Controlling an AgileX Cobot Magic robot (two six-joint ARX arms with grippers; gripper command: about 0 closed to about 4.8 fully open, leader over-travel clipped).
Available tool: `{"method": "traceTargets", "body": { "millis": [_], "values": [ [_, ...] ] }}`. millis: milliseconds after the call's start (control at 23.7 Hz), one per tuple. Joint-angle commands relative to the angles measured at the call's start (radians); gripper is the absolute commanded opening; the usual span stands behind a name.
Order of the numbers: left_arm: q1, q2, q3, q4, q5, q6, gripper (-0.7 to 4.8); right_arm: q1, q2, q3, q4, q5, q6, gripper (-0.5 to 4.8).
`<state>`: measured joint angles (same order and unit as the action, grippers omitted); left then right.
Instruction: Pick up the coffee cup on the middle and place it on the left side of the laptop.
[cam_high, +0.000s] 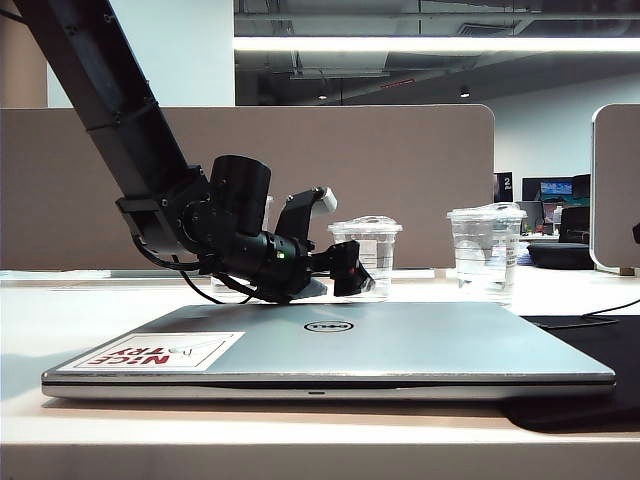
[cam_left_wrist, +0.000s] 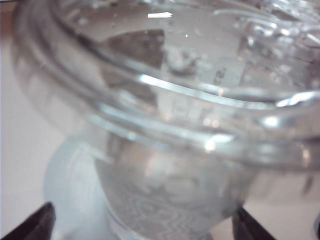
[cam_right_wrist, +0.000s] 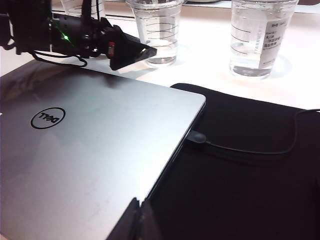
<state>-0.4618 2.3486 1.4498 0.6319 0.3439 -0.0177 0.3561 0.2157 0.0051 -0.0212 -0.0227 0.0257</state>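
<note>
Clear plastic cups: 3 behind the laptop (cam_high: 330, 345), 1 half hidden by the arm. The coffee cup (cam_high: 366, 255) stands mid-row behind its "DELL" badge and "NICE TRY" sticker. The left gripper (cam_high: 352, 272) gapes wide around it. The right gripper (cam_right_wrist: 140, 222), over the laptop's right edge, looks closed, empty.

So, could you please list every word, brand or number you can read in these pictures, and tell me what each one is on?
"NICE TRY", red, seen upside down: white sticker on the lid of the closed slim silver laptop.
"DELL": round black logo on that lid.
"2": dark sign in the far background.
Too small to read: print on the white rectangular label of a clear plastic cup.
Blurred: embossed marks on the clear domed lid before the open left gripper.
</note>
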Motion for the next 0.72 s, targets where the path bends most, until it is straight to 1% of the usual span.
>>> {"method": "traceTargets", "body": {
  "millis": [42,211,296,507,719],
  "values": [
    [-0.004,0.002,0.007,0.013,0.0,-0.001,4.79,0.0,0.0,-0.004,0.018,0.002,0.0,-0.04],
    [-0.005,0.002,0.007,0.013,0.019,-0.002,4.79,0.0,0.0,-0.004,0.018,0.002,0.0,-0.05],
    [-0.011,0.002,0.007,0.014,0.023,-0.019,4.79,0.0,0.0,-0.004,0.018,0.002,0.0,-0.05],
    [-0.018,0.002,0.013,0.019,0.062,-0.02,4.79,0.0,0.0,-0.004,0.018,0.002,0.0,-0.05],
    [-0.017,0.002,0.022,0.021,0.049,-0.019,4.79,0.001,0.0,-0.004,0.018,0.002,0.0,-0.05]
  ]
}}
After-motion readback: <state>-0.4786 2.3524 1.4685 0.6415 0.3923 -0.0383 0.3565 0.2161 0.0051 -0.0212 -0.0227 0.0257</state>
